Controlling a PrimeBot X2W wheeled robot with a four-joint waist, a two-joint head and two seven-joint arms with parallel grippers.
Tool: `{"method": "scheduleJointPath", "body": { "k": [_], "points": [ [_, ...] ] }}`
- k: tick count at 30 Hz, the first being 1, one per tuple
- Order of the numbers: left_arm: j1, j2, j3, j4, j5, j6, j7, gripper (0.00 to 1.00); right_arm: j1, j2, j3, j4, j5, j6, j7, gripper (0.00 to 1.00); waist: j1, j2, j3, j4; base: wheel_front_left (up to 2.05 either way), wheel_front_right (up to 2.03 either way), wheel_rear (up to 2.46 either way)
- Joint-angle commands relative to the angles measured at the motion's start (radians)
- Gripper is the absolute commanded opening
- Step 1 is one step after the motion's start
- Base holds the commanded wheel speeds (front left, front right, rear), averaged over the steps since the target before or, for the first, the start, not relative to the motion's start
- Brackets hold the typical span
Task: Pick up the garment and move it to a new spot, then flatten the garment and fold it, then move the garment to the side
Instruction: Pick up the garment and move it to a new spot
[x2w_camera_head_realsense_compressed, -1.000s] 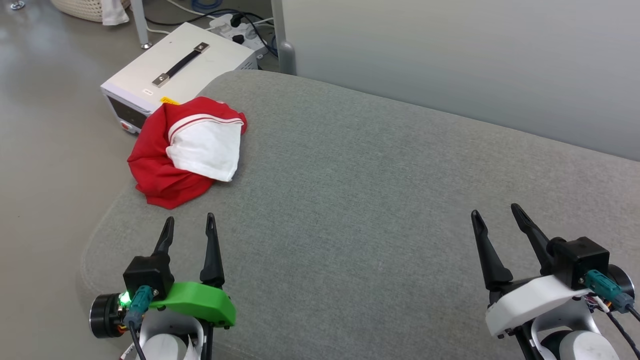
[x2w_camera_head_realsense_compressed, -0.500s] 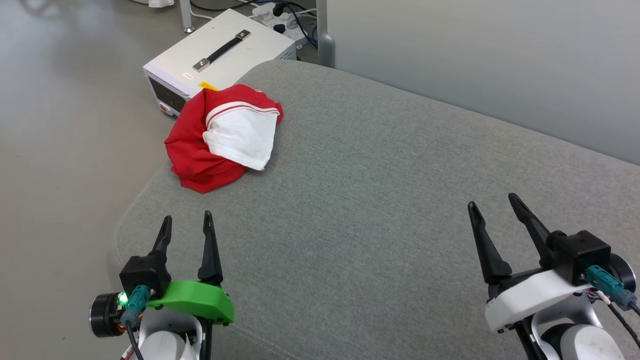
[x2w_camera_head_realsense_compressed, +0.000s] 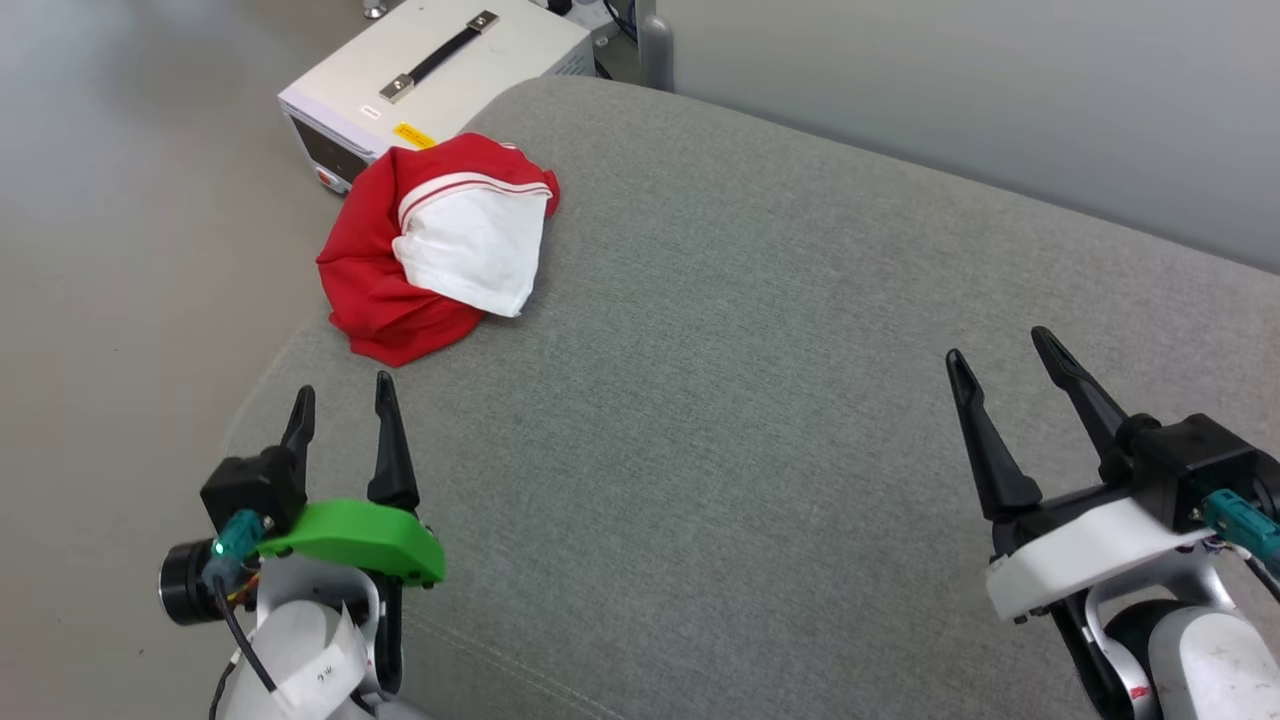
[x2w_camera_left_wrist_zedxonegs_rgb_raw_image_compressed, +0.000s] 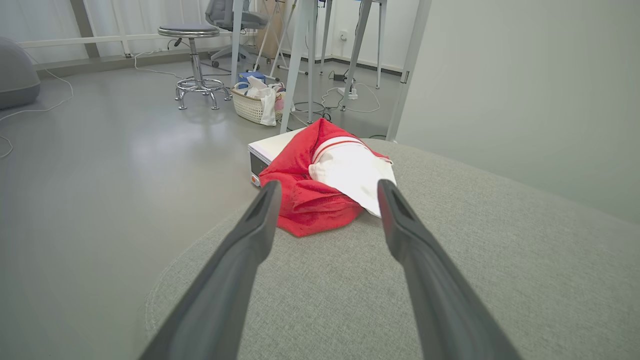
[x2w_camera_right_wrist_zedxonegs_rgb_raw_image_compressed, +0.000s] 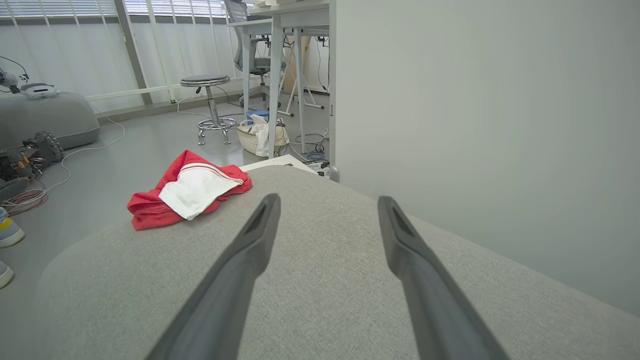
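The garment (x2w_camera_head_realsense_compressed: 430, 250) lies crumpled at the far left corner of the grey cushion (x2w_camera_head_realsense_compressed: 760, 400), red cloth bunched under a white sleeve with striped trim. Part of it hangs over the cushion's edge. My left gripper (x2w_camera_head_realsense_compressed: 340, 395) hovers open a short way in front of it, fingers pointing toward it. The left wrist view has the garment (x2w_camera_left_wrist_zedxonegs_rgb_raw_image_compressed: 327, 182) framed between the two spread fingers, with a gap of cushion before it. My right gripper (x2w_camera_head_realsense_compressed: 1000, 345) stands open over the near right of the cushion, far from the garment (x2w_camera_right_wrist_zedxonegs_rgb_raw_image_compressed: 187, 195). Neither holds anything.
A white box with a black handle (x2w_camera_head_realsense_compressed: 440, 75) sits on the floor just behind the garment. A pale partition wall (x2w_camera_head_realsense_compressed: 1000, 100) runs along the cushion's far side. Beyond, a stool (x2w_camera_left_wrist_zedxonegs_rgb_raw_image_compressed: 195, 60), a basket (x2w_camera_left_wrist_zedxonegs_rgb_raw_image_compressed: 257, 102), table legs and cables stand on the floor. Shoes (x2w_camera_right_wrist_zedxonegs_rgb_raw_image_compressed: 7, 235) at the left.
The head camera has shifted, so the whole scene sits differently in frame. The left gripper stands higher in view and the right a little higher. The garment lies as before.
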Motion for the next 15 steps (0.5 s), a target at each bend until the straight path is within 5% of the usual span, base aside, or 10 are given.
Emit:
{"method": "scheduleJointPath", "body": {
  "k": [1, 15],
  "points": [
    [-0.042, 0.010, 0.007, 0.017, -0.012, -0.009, 0.016, 1.00, -0.026, -0.016, -0.001, -0.011, 0.008, 0.007, 0.008, 1.00, 0.0000, 0.0000, 0.051, -0.043, 0.00, 0.00, 0.00],
    [-0.384, 0.117, 0.065, 0.200, -0.132, -0.068, 0.243, 1.00, -0.122, -0.071, -0.021, -0.074, 0.027, 0.007, 0.043, 1.00, 0.0000, 0.0000, 0.291, -0.169, 0.00, 0.00, 0.00]
  ]
}}
